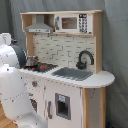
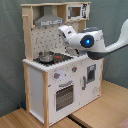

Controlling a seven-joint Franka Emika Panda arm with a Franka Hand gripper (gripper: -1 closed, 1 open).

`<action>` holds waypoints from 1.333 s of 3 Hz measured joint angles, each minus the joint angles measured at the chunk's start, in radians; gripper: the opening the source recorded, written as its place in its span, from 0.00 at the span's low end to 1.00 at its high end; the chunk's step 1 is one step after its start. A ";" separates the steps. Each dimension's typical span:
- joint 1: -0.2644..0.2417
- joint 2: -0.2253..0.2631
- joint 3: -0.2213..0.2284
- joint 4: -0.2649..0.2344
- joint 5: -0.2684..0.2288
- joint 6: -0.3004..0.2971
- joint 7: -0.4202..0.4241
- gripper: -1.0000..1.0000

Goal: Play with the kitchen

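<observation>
The toy kitchen [image 2: 57,65] stands centre frame against a grey curtain [image 2: 10,55]. A small pot [image 2: 45,56] sits on the stove [image 2: 60,58]. The arm [image 2: 87,41] hovers above the countertop, apparently approaching. Gripper state: cannot tell. Next move requires descent toward stove or sink [image 1: 74,73]; the black faucet [image 1: 84,59] and hood [image 2: 50,21] limit clearance.

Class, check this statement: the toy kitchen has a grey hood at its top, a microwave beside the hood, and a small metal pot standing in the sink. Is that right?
One detail is wrong. The pot stands on the stove burners, not in the sink, as the first exterior view shows. The kitchen does have a grey hood at its top with a microwave beside it.
</observation>
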 joint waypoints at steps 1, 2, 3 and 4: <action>-0.026 -0.008 0.000 0.029 0.089 0.020 0.005 1.00; -0.064 -0.015 0.000 0.053 0.175 0.058 0.012 1.00; -0.101 -0.026 0.000 0.072 0.258 0.109 0.018 1.00; -0.138 -0.043 0.000 0.088 0.357 0.169 0.018 1.00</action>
